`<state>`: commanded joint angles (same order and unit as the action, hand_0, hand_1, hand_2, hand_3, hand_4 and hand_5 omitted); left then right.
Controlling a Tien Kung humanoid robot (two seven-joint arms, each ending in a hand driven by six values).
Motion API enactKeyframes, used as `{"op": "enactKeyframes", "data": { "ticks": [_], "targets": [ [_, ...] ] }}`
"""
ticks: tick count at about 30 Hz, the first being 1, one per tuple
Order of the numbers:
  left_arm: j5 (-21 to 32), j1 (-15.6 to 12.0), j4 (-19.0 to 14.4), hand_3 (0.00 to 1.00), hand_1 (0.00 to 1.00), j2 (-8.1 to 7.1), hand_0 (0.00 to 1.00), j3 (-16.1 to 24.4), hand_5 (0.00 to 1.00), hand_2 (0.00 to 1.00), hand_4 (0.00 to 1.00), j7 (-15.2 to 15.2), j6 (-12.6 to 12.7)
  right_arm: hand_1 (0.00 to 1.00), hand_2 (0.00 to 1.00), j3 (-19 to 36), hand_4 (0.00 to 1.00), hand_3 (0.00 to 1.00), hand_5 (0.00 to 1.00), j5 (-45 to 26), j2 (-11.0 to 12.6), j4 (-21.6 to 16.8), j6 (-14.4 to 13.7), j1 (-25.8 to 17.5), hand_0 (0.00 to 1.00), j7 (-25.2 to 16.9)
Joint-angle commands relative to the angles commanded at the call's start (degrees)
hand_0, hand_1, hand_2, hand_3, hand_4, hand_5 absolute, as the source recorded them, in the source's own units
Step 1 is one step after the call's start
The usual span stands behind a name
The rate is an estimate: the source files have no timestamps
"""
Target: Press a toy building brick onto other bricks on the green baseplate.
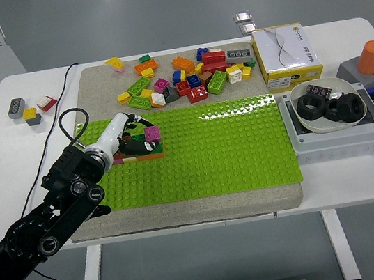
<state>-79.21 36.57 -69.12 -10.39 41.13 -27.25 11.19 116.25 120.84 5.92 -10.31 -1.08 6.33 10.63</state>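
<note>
Left hand (132, 135) over the green baseplate (231, 154) at its left end, fingers curled down onto the magenta brick (152, 132), which sits atop a mixed-colour brick stack (143, 151). Loose brick pile (185, 77) beyond the hand, up-right.

Single head view: high on robot's side, facing forward-down over white table (205, 215), mid-distance.
</note>
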Motion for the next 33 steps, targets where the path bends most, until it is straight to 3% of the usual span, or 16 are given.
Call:
{"op": "enactKeyframes", "data": {
  "ticks": [33],
  "targets": [
    [0.6, 0.0, 0.5, 0.554, 0.893, -0.05, 0.859, 0.2, 0.002, 0.898, 0.440, 0.3, -0.9, 0.682, 0.716, -0.2, 0.740, 0.695, 0.793, 0.0, 0.0, 0.0, 0.0, 0.0, 0.519, -0.2]
  ]
}}
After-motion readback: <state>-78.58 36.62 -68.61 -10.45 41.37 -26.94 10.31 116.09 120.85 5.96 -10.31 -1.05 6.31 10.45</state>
